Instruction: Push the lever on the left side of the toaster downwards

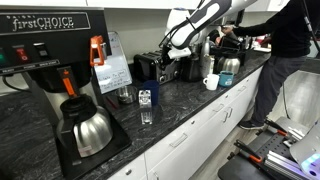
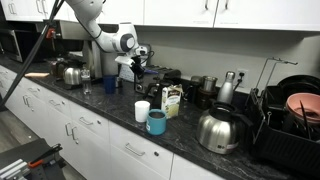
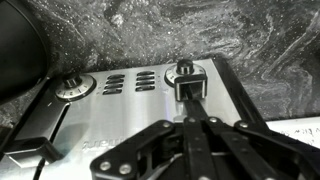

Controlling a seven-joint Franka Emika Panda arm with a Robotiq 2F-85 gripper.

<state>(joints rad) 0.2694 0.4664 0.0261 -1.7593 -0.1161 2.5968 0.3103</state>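
The toaster (image 1: 150, 67) stands on the dark counter beyond the brewer; it also shows in the other exterior view (image 2: 152, 77). In the wrist view its brushed-steel panel (image 3: 120, 125) carries push buttons, a round knob (image 3: 73, 87) and a black lever (image 3: 187, 84). My gripper (image 3: 190, 103) is shut, fingers pressed together, with the tips against the lever's handle. In both exterior views the gripper (image 1: 172, 54) (image 2: 134, 66) hangs right at the toaster's end. Nothing is held.
A tall black coffee brewer (image 1: 50, 40) with a steel carafe (image 1: 90, 130) stands near one exterior camera. A glass (image 1: 146, 108), white cup (image 1: 211, 82), teal mug (image 2: 157, 122), kettle (image 2: 219, 129) and dish rack (image 2: 290, 120) sit along the counter. A person (image 1: 290, 50) stands at the far end.
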